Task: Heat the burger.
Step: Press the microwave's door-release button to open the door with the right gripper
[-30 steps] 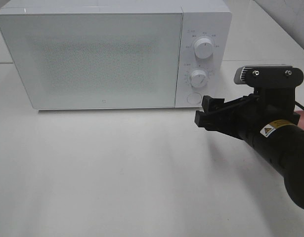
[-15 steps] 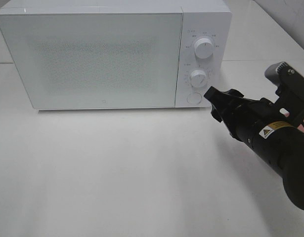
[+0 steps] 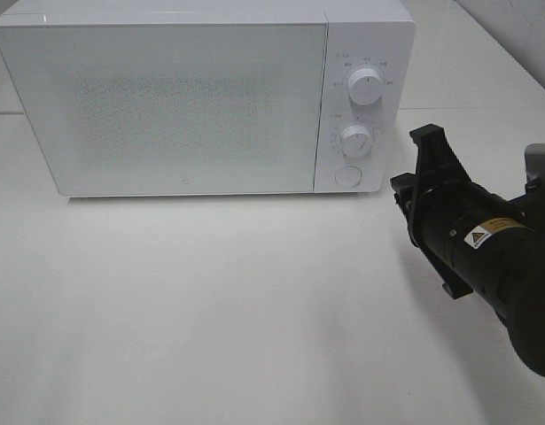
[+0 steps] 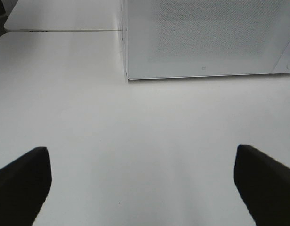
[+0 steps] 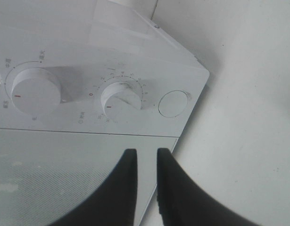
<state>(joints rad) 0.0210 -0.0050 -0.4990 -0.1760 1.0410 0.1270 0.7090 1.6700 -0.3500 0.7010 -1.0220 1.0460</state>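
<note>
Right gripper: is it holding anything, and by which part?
Nothing. The right gripper is nearly closed on empty air, in front of the microwave panel.

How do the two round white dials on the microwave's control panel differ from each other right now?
The upper white dial sits near the top of the white microwave panel; the lower white dial sits just above the round button. The upper dial looks slightly larger. In the high view its pointer stands upright, the lower one's tilts. Both are round, white, with printed marks around them.

The closed microwave blocks the far side; the white table in front lies open, the right arm occupying its right.
</note>
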